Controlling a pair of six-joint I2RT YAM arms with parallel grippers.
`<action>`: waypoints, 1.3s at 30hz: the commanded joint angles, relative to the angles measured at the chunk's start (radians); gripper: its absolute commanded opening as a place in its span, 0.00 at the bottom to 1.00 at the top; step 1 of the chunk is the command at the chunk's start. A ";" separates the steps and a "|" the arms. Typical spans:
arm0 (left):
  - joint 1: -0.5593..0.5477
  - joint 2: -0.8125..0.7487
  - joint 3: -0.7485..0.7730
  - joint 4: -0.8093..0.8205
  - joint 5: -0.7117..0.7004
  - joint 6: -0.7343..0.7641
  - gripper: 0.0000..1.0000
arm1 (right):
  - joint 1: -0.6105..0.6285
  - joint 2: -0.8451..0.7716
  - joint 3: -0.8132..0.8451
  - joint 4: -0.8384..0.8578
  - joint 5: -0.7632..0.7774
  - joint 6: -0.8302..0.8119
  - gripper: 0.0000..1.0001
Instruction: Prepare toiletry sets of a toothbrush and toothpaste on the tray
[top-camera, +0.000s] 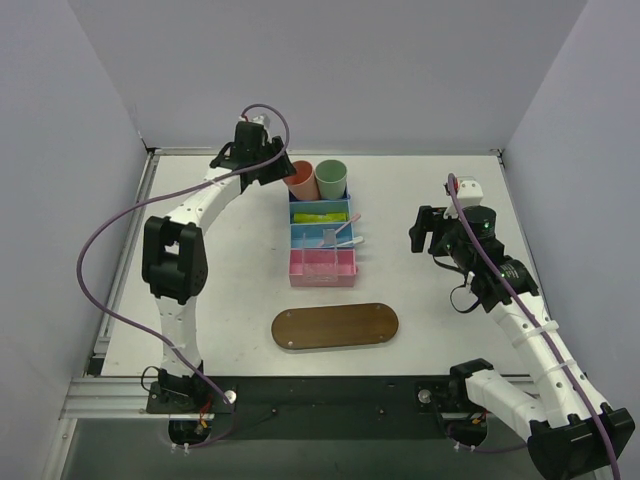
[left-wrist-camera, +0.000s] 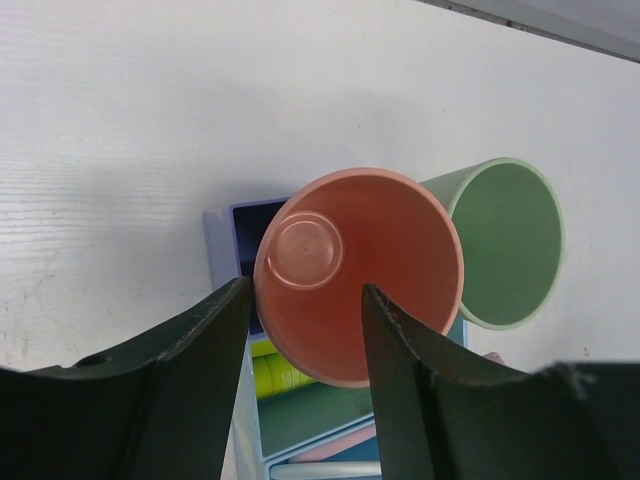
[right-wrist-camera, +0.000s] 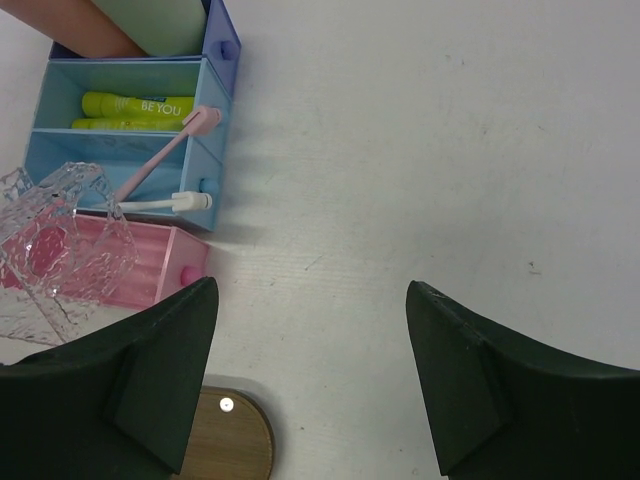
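Note:
Two yellow-green toothpaste tubes (right-wrist-camera: 135, 110) lie in the teal bin (top-camera: 320, 215). A pale pink toothbrush (right-wrist-camera: 160, 160) and a white toothbrush (right-wrist-camera: 165, 203) lie across the light blue bin (top-camera: 330, 238). A clear plastic holder (right-wrist-camera: 60, 240) sits over the pink bin (right-wrist-camera: 170, 272). The dark-brown oval tray (top-camera: 335, 326) is bare; its end shows in the right wrist view (right-wrist-camera: 235, 440). My left gripper (left-wrist-camera: 305, 290) is open, its jaws either side of the near rim of the salmon cup (left-wrist-camera: 380, 260). My right gripper (right-wrist-camera: 312, 290) is open and empty, right of the bins.
A mint-green cup (left-wrist-camera: 505, 240) leans beside the salmon cup in the dark blue bin (top-camera: 318, 196) at the back. The bins form a row running toward the tray. Grey walls enclose the table on three sides.

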 joint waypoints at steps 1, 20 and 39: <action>0.000 0.028 0.079 -0.035 -0.048 0.011 0.56 | 0.010 -0.005 0.043 0.000 -0.011 -0.014 0.70; 0.001 0.086 0.163 -0.086 -0.088 0.027 0.29 | 0.012 0.003 0.036 -0.002 -0.002 -0.022 0.66; -0.012 0.040 0.206 -0.115 -0.168 0.109 0.00 | 0.010 0.017 0.023 0.006 -0.003 -0.019 0.66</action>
